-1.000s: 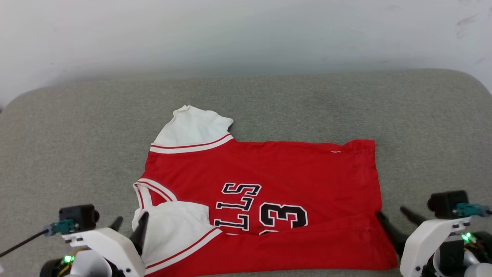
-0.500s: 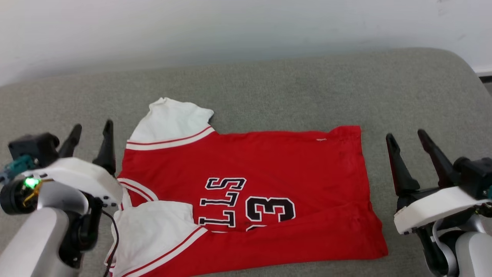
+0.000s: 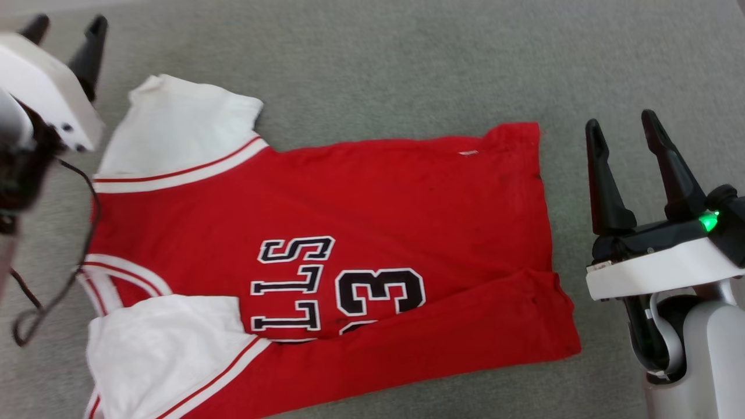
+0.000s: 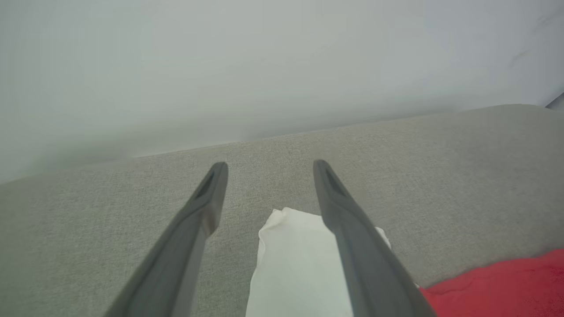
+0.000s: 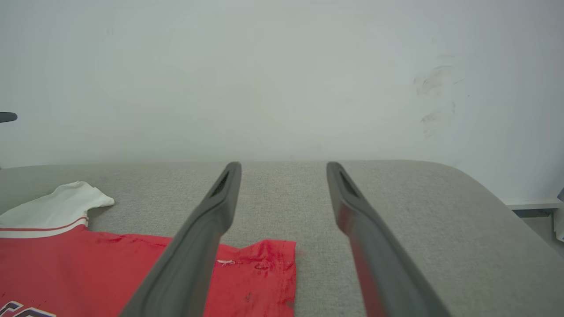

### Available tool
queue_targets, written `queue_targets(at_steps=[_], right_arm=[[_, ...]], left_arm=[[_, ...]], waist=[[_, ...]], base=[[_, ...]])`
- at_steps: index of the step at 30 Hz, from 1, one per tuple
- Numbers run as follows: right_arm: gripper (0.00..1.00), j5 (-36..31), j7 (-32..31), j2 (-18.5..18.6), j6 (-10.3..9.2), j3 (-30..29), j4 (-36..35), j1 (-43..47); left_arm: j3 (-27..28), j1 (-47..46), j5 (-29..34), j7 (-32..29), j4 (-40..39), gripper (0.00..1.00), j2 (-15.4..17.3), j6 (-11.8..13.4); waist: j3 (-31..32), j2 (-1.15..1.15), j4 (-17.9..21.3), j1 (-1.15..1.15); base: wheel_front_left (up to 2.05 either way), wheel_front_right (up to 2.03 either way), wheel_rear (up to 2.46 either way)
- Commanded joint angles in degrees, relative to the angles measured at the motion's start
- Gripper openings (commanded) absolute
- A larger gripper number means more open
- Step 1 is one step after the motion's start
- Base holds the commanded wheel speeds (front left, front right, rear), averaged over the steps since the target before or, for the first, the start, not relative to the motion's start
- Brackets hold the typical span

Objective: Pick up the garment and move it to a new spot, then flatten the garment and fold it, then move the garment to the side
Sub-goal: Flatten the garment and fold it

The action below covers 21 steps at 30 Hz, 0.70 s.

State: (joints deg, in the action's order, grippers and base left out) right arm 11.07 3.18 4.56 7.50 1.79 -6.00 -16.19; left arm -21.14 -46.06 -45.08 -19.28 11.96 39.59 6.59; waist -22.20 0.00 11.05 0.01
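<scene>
Left pincer [image 3: 66,28] farther along the garment [image 3: 378,192]

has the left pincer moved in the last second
Yes, the left pincer went forward, from the garment's near white sleeve to beside its far white sleeve.

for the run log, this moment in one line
garment spread on grey cushion | left gripper open, empty | right gripper open, empty

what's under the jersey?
Grey cushion shows around the jersey, which lies on it. Near edge is folded over, hiding part of the lettering. Anything beneath the cloth is covered.
</scene>
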Motion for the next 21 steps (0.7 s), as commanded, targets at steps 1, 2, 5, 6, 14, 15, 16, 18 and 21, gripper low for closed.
queue_targets(at_steps=[1,2,5,6,14,15,16,18,21], right_arm=[[1.0,-0.13,0.27,-0.54,-0.02,0.34,-0.53,-1.01],[1.0,-0.01,0.4,-0.7,-0.02,0.5,-0.56,-1.29],[1.0,0.46,0.92,-1.07,-0.02,1.08,-0.71,-1.77],[1.0,0.45,1.03,-1.18,-0.02,1.22,-0.72,-1.9],[1.0,2.0,2.97,-1.74,-0.02,2.36,0.64,-3.64],[1.0,2.22,3.19,-1.74,-0.02,2.53,1.01,-3.8],[1.0,2.39,3.5,-1.76,-0.02,2.72,1.3,-3.91],[1.0,2.6,3.79,-1.77,-0.02,2.82,1.99,-4.11],[1.0,2.95,3.96,-1.78,-0.02,2.8,2.94,-4.2]], left_arm=[[-0.7,-3.13,0.0,-3.38,1.08,1.0,1.14,-0.82],[-1.41,-5.02,-0.15,-6.08,1.86,1.0,1.93,-1.49],[-3.46,-9.33,-0.56,-14.6,4.16,1.0,4.02,-3.25],[-3.82,-10.57,-0.7,-16.85,4.64,1.0,4.61,-3.54],[-6.17,-12.65,-2.87,-30.17,8.55,1.0,8.0,-4.57],[-6.21,-12.12,-3.37,-31.12,9.22,1.0,8.14,-4.42],[-6.4,-11.53,-4.0,-32.2,10.0,1.0,8.1,-4.39],[-6.92,-9.92,-5.1,-34.14,11.49,1.0,7.7,-4.14],[-8.06,-7.12,-6.92,-37.21,13.52,0.32,6.61,-3.59]], waist=[[-3.42,0.0,3.04,-0.01],[-4.1,0.0,3.5,-0.01],[-6.08,0.0,4.84,-0.01],[-6.8,0.0,5.24,-0.01],[-12.01,0.0,8.03,-0.01],[-12.35,0.0,8.36,-0.01],[-12.66,0.0,8.67,-0.01],[-13.04,0.0,9.15,-0.01],[-13.16,0.0,9.6,-0.01]], base=[[0.0,0.0,0.0],[0.0,0.0,0.0],[0.0,0.0,0.0],[0.0,0.0,0.0],[0.0,0.0,0.0],[0.0,0.0,0.0],[0.0,0.0,0.0],[0.0,0.0,0.0],[0.0,0.0,0.0]])
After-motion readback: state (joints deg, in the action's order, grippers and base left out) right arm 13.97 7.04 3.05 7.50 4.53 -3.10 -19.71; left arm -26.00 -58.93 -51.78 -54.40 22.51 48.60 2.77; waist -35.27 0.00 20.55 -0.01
